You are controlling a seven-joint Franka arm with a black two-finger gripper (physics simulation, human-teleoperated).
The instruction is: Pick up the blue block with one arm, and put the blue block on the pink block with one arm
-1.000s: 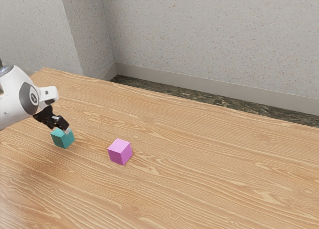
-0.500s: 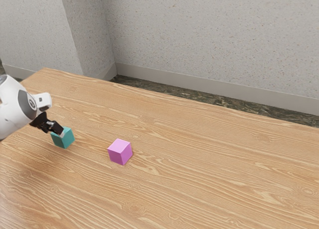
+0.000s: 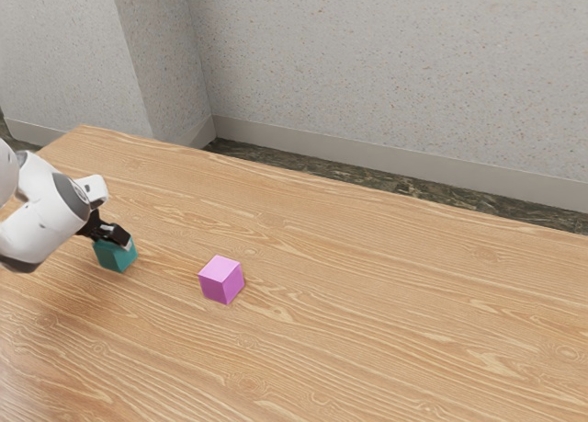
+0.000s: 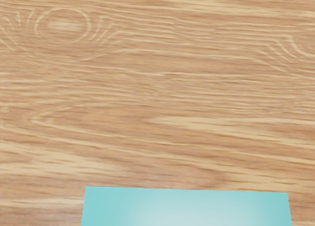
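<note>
exterior view's left side has the tool (image 3: 112, 235) down over the blue block (image 3: 119, 256) on the desk (image 3: 386, 284), with the pink block (image 3: 221, 279) nearby to the right. can't tell if it's gripping. i'd centre it, squeeze firmly, then lift straight up.

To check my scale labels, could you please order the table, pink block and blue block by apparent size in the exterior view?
1. table
2. pink block and blue block: near alike; the end effector covers part of the blue one, so I leave them unranked.
</note>
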